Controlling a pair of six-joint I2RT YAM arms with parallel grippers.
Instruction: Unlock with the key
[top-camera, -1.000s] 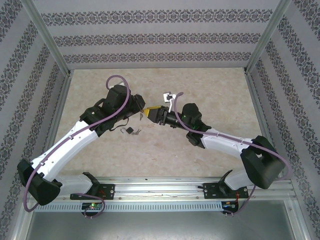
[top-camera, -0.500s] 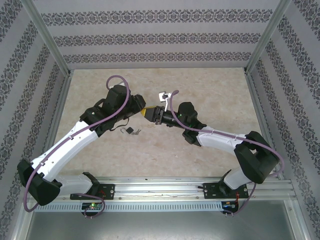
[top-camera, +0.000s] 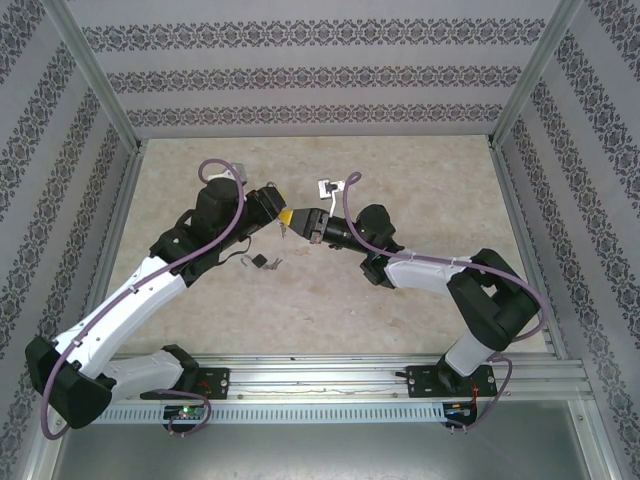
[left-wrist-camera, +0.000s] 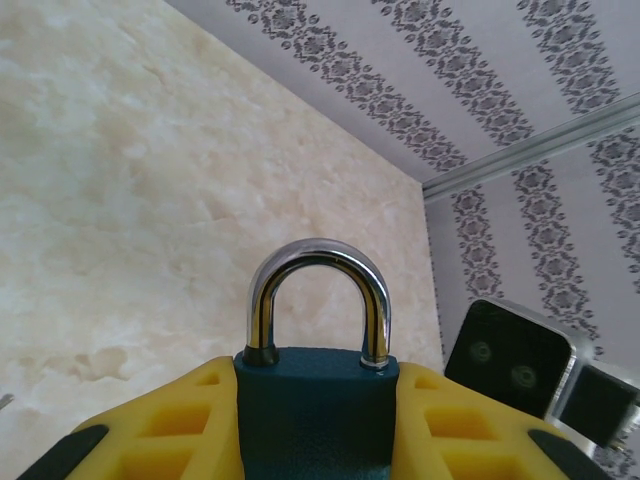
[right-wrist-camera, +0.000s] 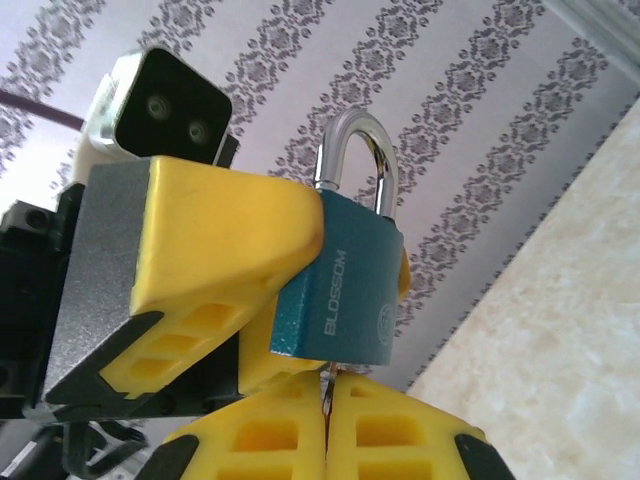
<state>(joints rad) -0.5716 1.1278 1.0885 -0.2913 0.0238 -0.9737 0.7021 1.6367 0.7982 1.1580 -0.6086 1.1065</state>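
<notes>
Both arms reaching inward, left gripper (left-wrist-camera: 318, 405) clamped, right gripper (right-wrist-camera: 328, 415) closed, tips meeting

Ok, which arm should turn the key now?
Right. The right tool is shut on the slim metal key under the teal padlock with a steel shackle, which the left tool clamps steady.

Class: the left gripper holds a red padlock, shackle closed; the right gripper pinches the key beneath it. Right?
No: the padlock in the left gripper is teal, not red (right wrist view); the right gripper does pinch the key.
</notes>
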